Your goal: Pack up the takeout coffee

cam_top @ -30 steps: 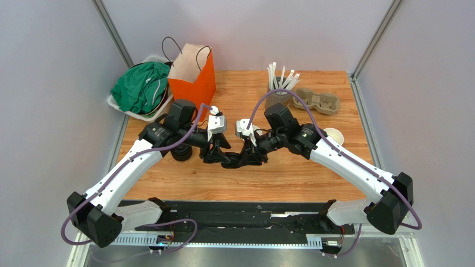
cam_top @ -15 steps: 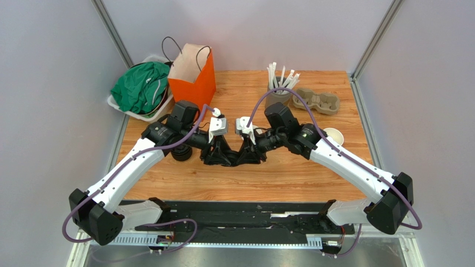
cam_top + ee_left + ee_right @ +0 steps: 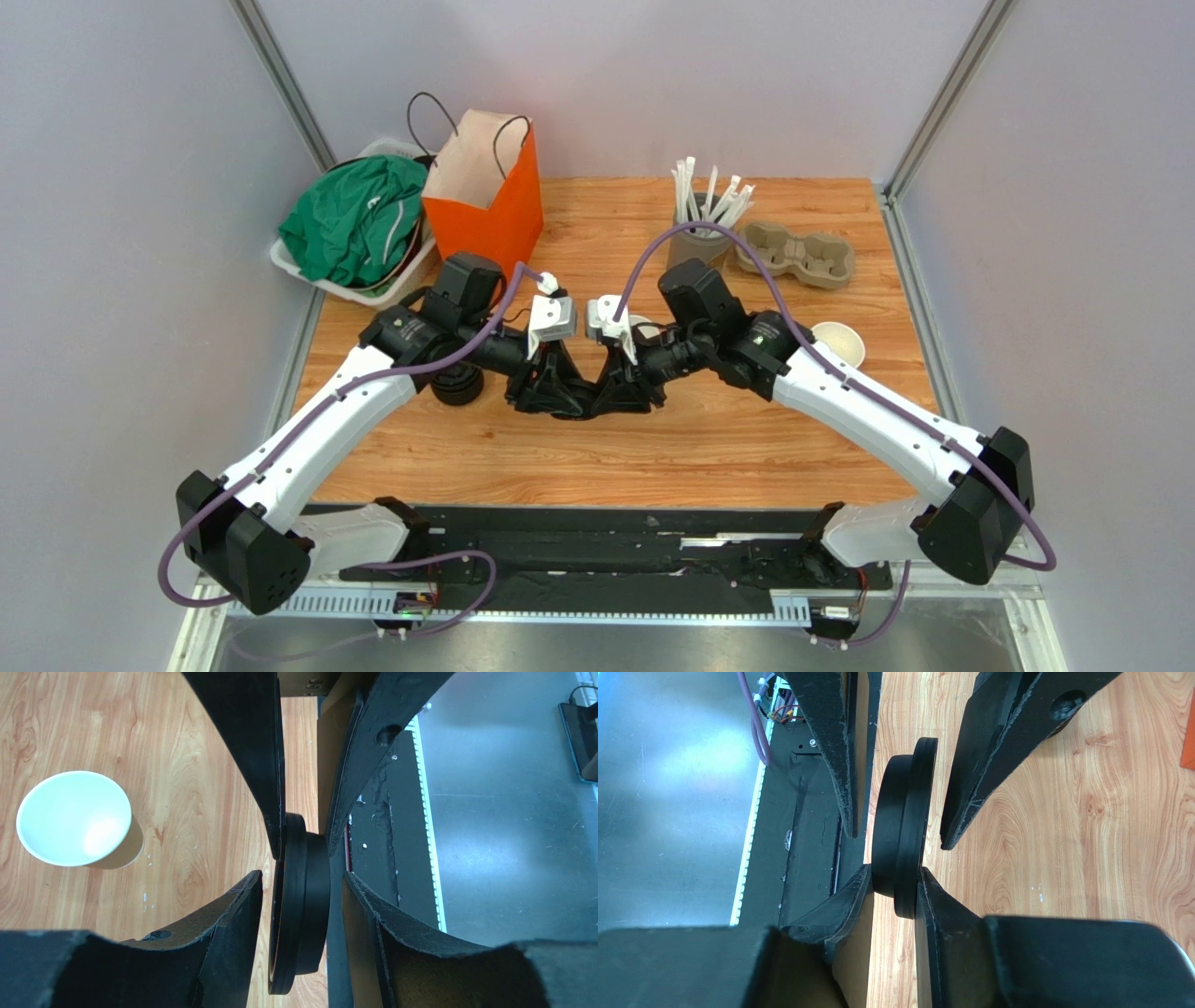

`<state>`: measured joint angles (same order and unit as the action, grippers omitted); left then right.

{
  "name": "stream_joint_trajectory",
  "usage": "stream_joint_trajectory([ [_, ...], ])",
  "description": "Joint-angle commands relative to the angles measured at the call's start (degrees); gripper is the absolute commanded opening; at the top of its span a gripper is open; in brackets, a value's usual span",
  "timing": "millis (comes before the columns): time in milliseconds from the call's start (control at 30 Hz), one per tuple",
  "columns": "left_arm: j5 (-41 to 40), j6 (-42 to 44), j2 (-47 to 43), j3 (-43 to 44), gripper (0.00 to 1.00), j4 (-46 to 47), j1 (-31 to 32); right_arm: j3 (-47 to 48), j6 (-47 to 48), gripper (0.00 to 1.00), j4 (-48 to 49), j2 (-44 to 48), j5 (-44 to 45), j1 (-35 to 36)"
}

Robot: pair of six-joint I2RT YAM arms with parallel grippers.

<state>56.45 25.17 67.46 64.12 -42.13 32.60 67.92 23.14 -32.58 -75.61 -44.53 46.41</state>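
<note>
**Item 1: black lid**. Round, matte plastic with a stepped profile: a wide flange ring and a narrower raised centre. I see it held on edge above mid-table, clear of the wood, where the two claws meet. Its flat faces are vertical and its axis runs level. The raised centre faces the black base rail, and the flange faces the far tabletop.

**Item 2: right gripper**. Black wedge fingers with a coarse surface. They are pinching the lid, one pad on each face.

**Item 3: left gripper**. Same build. It is spread astride the lid's opposite edge, with a slim gap on either side in the right wrist view.

**Item 4: paper cup**. Tan outside, smooth white inside, lidless. It stands upright with its round mouth up, beside the right forearm and well apart from the lid.

**Item 5: table**. Wood-grain surface.

**Item 6: far edge.** An orange paper bag with cord handles, a grey cup of white straws, and a moulded pulp cup carrier.
</note>
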Motion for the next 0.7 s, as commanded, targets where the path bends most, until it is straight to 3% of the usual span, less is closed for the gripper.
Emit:
stream_joint_trajectory([
  [0,1.47,0.32,-0.23,-0.22,0.53,1.96,0.27,1.69,-0.81,0.15,2.43,-0.59,0.76,0.87],
  [333,0.51,1.72,0.30,-0.57,0.47,0.65,0.89,1.69,-0.81,0.15,2.69,0.82,2.08,1.13],
  [667,-0.02,2.08,0.21,-0.75,0.28,0.73,1.06,1.51,-0.55,0.18,2.87,0.38,3.05,1.05],
])
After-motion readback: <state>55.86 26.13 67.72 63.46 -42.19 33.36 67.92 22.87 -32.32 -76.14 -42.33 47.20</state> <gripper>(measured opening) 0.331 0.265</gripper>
